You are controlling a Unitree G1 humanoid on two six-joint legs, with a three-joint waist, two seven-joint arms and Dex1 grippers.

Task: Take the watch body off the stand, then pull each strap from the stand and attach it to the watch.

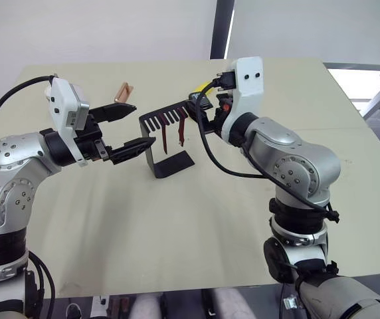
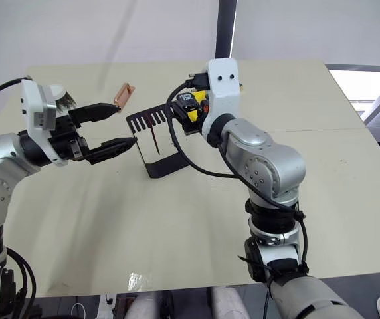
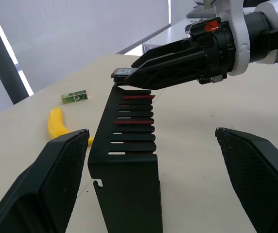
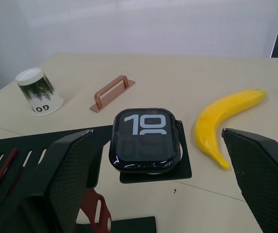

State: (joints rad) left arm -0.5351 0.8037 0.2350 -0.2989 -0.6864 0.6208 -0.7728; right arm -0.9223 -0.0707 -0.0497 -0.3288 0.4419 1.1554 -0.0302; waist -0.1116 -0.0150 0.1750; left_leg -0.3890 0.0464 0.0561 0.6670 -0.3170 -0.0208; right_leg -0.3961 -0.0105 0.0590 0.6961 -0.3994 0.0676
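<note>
The watch shows "10" on the stand; both grippers' jaws gape wide; a cup reads "GO".

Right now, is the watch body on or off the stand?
On: the watch body sits on the stand, right gripper fingers open around it.

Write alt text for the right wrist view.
A black smartwatch body showing light digits sits on the black stand's end, between the right gripper's open fingers. Behind it on the table lie a banana, a copper handle and a paper cup.
</note>
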